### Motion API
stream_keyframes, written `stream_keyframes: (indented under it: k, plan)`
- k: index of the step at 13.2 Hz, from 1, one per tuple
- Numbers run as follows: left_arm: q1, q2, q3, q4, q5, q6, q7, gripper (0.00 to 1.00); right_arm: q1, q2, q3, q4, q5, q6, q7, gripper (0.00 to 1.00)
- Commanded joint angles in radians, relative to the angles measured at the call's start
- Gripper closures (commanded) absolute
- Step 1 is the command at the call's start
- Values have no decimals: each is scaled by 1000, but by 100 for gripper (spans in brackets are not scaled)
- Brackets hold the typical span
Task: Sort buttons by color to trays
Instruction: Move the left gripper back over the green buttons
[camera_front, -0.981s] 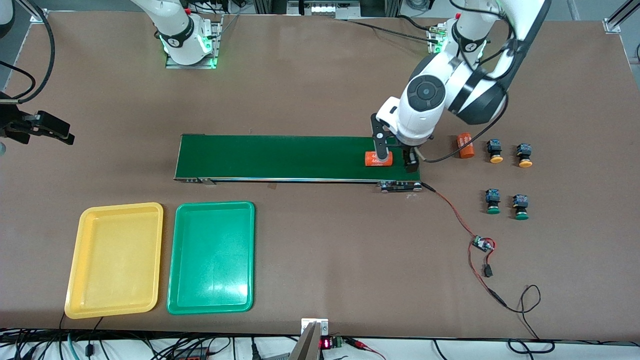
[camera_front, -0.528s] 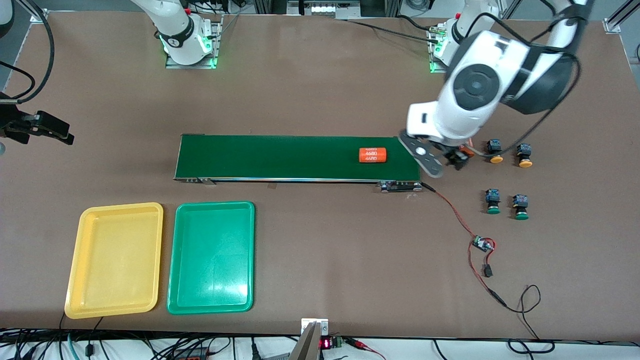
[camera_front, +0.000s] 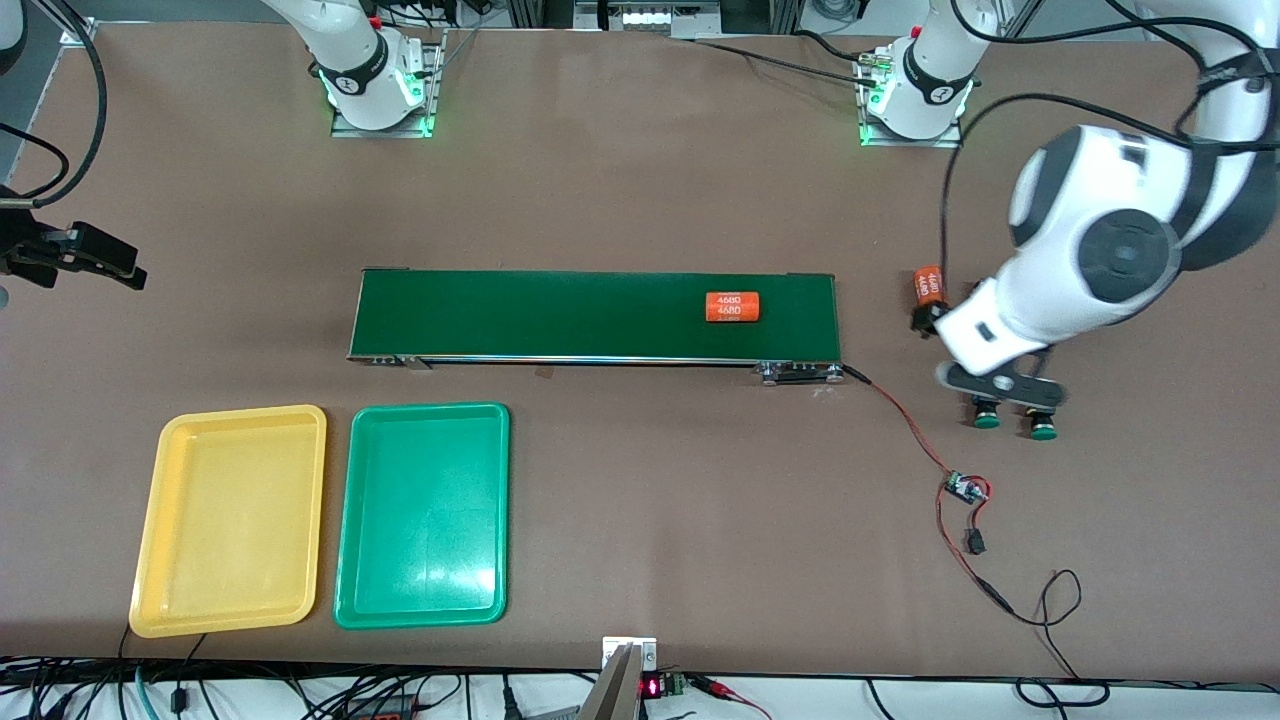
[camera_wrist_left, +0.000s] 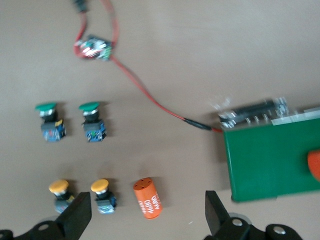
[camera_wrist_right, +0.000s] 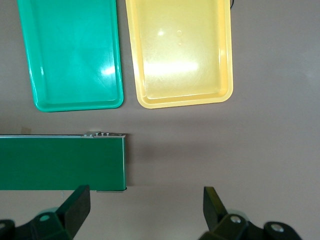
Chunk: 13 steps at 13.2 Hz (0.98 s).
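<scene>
Several buttons stand on the table at the left arm's end. Two have green caps (camera_wrist_left: 48, 107) (camera_wrist_left: 90, 106) and two have orange-yellow caps (camera_wrist_left: 59, 187) (camera_wrist_left: 100, 186). In the front view only the green pair (camera_front: 987, 420) (camera_front: 1043, 430) shows below the left arm (camera_front: 1090, 250). My left gripper (camera_wrist_left: 146, 215) hangs open and empty over the table by the orange-capped pair. My right gripper (camera_wrist_right: 145, 207) waits open and empty, up beyond the conveyor's other end. The yellow tray (camera_front: 228, 520) and the green tray (camera_front: 420, 515) lie side by side, nearer to the front camera, at the right arm's end.
A dark green conveyor belt (camera_front: 560, 315) lies across the middle and carries a numbered orange cylinder (camera_front: 733, 307). A second orange cylinder (camera_front: 930, 287) lies beside the orange-capped buttons. A red wire with a small circuit board (camera_front: 965, 488) runs from the conveyor's end.
The left arm has left the cylinder on the belt and swung out over the buttons. The cylinder has travelled a little toward the right arm's end. The right arm has not moved.
</scene>
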Motion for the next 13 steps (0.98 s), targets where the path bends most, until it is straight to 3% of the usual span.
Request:
stream_keyframes:
  k: [1, 4, 7, 13]
  plan:
    - [-42, -5, 107, -22, -48, 31, -59, 0, 4, 2, 2, 1, -3, 1, -1, 0]
    - [-39, -20, 152, -192, -40, 276, -29, 0, -5, 12, 1, 1, 17, 23, -1, 0]
    - [-35, 7, 156, -342, -37, 485, -26, 0, -2, 14, 2, 1, -34, 51, 2, 0]
    - [-30, 78, 228, -367, 21, 538, -11, 0, 2, 8, -1, 0, -32, 44, 2, 0]
